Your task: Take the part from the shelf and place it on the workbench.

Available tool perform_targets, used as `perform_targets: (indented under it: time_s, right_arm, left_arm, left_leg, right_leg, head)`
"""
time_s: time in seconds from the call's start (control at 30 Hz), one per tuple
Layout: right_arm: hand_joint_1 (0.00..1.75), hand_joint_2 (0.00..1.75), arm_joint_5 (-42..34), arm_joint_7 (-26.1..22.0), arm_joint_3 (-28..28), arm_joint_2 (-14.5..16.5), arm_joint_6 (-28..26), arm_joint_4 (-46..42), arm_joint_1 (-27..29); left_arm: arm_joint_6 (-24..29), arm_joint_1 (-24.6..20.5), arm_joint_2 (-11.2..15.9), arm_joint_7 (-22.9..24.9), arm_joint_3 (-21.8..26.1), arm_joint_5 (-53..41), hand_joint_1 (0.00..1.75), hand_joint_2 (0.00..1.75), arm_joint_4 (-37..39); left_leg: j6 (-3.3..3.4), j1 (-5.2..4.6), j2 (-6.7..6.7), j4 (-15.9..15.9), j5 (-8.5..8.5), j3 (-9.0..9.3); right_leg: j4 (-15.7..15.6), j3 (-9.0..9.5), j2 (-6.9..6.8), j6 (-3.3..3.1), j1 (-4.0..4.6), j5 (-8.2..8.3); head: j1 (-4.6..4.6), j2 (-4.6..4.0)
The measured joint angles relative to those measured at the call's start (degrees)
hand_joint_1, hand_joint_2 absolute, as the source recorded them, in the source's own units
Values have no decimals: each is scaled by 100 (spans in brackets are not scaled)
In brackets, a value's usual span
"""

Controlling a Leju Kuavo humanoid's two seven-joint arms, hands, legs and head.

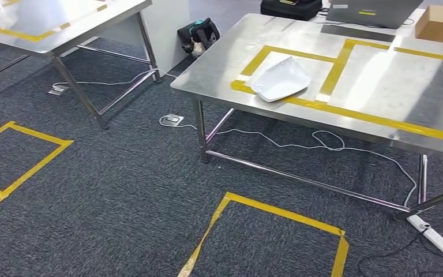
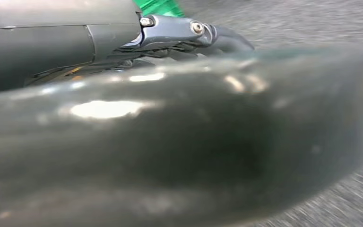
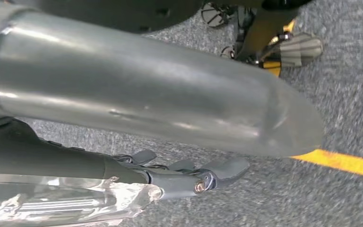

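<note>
In the left wrist view the left hand is largely covered by a blurred dark rounded surface, so its finger pose cannot be told. In the right wrist view the right hand is partly covered with clear tape cut off at 7 o'clock. The workbench is cropped at 3 o'clock.

Dark fingers above grey carpet

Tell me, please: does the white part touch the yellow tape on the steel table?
Touching. In the head view the white part lies on the steel table, and its lower edge overlaps the yellow tape along the front of the marked rectangle.
</note>
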Motion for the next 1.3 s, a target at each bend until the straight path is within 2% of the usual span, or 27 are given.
perform_targets:
  time_s: [0.03,0.1,0.13,0.17,0.2,0.27,0.3,0.33,0.4,0.47,0.5,0.53,0.6,0.67,0.7,0.77,0.83,0.9,0.97,1.0,1.03,1.07,1.13,1.17,1.2,1.23,1.3]
  right_arm:
    - [0,0,0,0,-1,1,1,0,4]
    - [0,0,0,4,-3,1,1,-1,24]
    - [0,0,0,8,-4,1,1,-1,34]
    - [0,0,0,14,-5,1,1,-1,41]
    - [0,0,0,18,-5,0,1,-1,44]
    - [0,0,0,23,-7,-1,1,-5,43]
    - [0,0,0,23,-7,-2,3,-8,38]
    - [0,0,0,21,-7,-1,5,-10,32]
    - [0,0,0,17,-7,0,14,-11,24]
    - [0,0,2,15,-11,2,15,-13,25]
    - [0,0,4,15,-14,3,9,-15,25]
    - [0,0,7,15,-17,3,2,-18,25]
    - [0,0,17,26,-22,3,-9,-22,36]
    - [0,0,27,53,-31,3,-13,-22,48]
    - [0,0,31,64,-36,3,-13,-22,49]
    - [0,0,33,75,-43,3,-11,-22,42]
    - [0,0,31,71,-48,3,-7,-22,37]
    - [0,0,26,61,-52,3,-4,-23,34]
    - [0,0,24,54,-56,3,-1,-24,26]
    - [0,0,25,52,-57,4,2,-24,21]
    - [0,0,25,50,-59,5,6,-23,18]
    - [0,0,25,48,-61,7,10,-23,19]
    - [0,0,25,47,-68,7,15,-22,29]
    - [0,0,24,47,-73,7,16,-22,36]
    - [0,0,24,48,-78,7,17,-22,42]
    - [0,0,24,49,-82,7,17,-22,46]
    - [0,0,24,48,-84,7,19,-24,48]
  left_arm:
    - [1,0,-3,-6,18,2,0,0,1]
    - [2,-27,-10,-43,47,7,0,0,6]
    - [2,-40,-15,-77,63,8,0,0,17]
    - [2,-48,-19,-112,80,9,0,0,33]
    - [2,-48,-20,-144,98,11,0,0,54]
    - [1,-46,-19,-179,125,12,0,0,105]
    - [1,-49,-21,-184,132,6,0,0,133]
    - [0,-58,-24,-185,135,-7,0,0,161]
    - [0,-81,-31,-185,137,-63,0,0,226]
    - [1,-90,-33,-196,139,-130,0,0,296]
    - [2,-89,-39,-214,141,-154,0,0,327]
    - [3,-96,-42,-243,143,-166,0,0,354]
    - [3,-135,-57,-321,144,-180,0,0,404]
    - [1,-165,-68,-392,144,-184,0,0,450]
    - [1,-166,-71,-417,144,-185,0,0,468]
    - [-7,-157,-69,-455,144,-190,0,0,493]
    - [-36,-169,-69,-504,144,-193,0,0,514]
    - [-73,-196,-74,-557,144,-185,0,0,534]
    - [-105,-187,-67,-587,145,-175,0,0,547]
    - [-123,-173,-61,-598,146,-169,0,0,553]
    - [-145,-164,-52,-608,148,-160,0,0,557]
    - [-166,-164,-47,-618,149,-151,0,0,560]
    - [-201,-172,-44,-632,150,-139,0,0,568]
    - [-211,-174,-42,-635,150,-139,0,0,572]
    - [-216,-171,-40,-636,150,-139,0,0,574]
    - [-218,-166,-36,-636,150,-139,0,0,576]
    - [-219,-161,-32,-636,150,-139,0,0,580]
  left_leg:
    - [36,9,-70,-5,23,-7]
    - [90,6,-232,-4,57,-41]
    - [110,-6,-324,-2,70,-59]
    - [122,-19,-418,0,79,-71]
    - [130,-31,-508,1,85,-75]
    - [132,-47,-681,5,92,-66]
    - [124,-52,-757,7,97,-64]
    - [111,-55,-830,22,101,-77]
    - [54,-35,-951,38,132,-136]
    - [-14,-11,-1041,37,163,-190]
    - [-49,-16,-978,68,139,-217]
    - [-83,-22,-854,189,54,-282]
    - [-156,-13,-533,754,-265,-568]
    - [-214,33,-401,1396,-512,-894]
    - [-236,57,-376,1515,-503,-954]
    - [-266,97,-309,1151,-213,-753]
    - [-280,101,-40,421,78,-350]
    - [-213,76,121,40,138,-160]
    - [-101,51,0,10,132,-171]
    - [-59,50,-64,2,141,-172]
    - [-15,52,-127,-6,157,-173]
    - [27,56,-190,-13,175,-175]
    - [85,46,-322,-14,191,-191]
    - [99,34,-399,-13,193,-197]
    - [105,23,-483,-12,194,-197]
    - [107,14,-573,-10,194,-193]
    - [104,9,-752,-6,195,-178]
  right_leg:
    - [184,-71,171,24,-9,-137]
    - [902,-378,523,36,-7,-535]
    - [1276,-546,597,25,3,-687]
    - [1514,-656,633,7,16,-744]
    - [1528,-665,650,-18,28,-683]
    - [942,-383,722,-77,41,-309]
    - [543,-187,854,-106,35,-156]
    - [198,-24,982,-122,24,-53]
    - [-90,117,1140,-141,21,-29]
    - [-131,133,1036,-172,25,7]
    - [-156,141,970,-197,14,25]
    - [-184,151,898,-223,-2,41]
    - [-211,161,734,-254,-15,53]
    - [-211,155,553,-263,-16,49]
    - [-211,153,469,-262,-19,46]
    - [-210,158,324,-242,-32,37]
    - [-199,166,202,-179,-22,14]
    - [-204,171,92,-101,7,-20]
    - [-238,229,-17,-35,4,-35]
    - [-226,250,4,2,-11,-62]
    - [-126,227,109,31,-24,-145]
    - [107,131,263,50,-31,-293]
    - [893,-239,562,45,-22,-693]
    - [1272,-431,617,33,-14,-828]
    - [1489,-553,639,17,-7,-860]
    - [1467,-568,654,-3,-2,-767]
    - [809,-295,782,-51,0,-338]
  head:
    - [4,0]
    - [14,0]
    - [14,0]
    - [15,0]
    - [16,0]
    - [16,0]
    - [14,0]
    - [12,0]
    - [7,0]
    - [10,0]
    - [-1,0]
    - [-26,0]
    - [-78,0]
    - [-91,0]
    - [-90,0]
    - [-91,0]
    - [-102,0]
    - [-93,0]
    - [-78,0]
    - [-75,0]
    - [-69,0]
    - [-60,0]
    - [-39,0]
    - [-33,0]
    - [-30,0]
    - [-27,0]
    - [-26,0]
